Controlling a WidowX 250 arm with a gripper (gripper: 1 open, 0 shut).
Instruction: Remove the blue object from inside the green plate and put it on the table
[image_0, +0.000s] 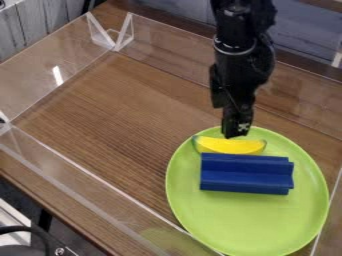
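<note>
Hovering over the back edge of the green plate (287, 228), the claw (237, 128) is pointing straight down with its fingers apart and nothing between them. It's sitting right above the yellow banana slice (231, 146), not the blue object (247, 175), which is lying flat in the middle of the plate, just in front of the banana and touching or nearly touching it.

So the step in hand, I'm guessing, is lining up for the grab. To do it well, the claw is needing to come toward the camera until it's centred over the block, then drop with the fingers straddling the short width across the ridges, not the long way. Keeping clear of the banana is the tricky bit, since it's crowding that back side. Plenty of bare tabletop (120, 110) is waiting on the left for the drop-off.
</note>
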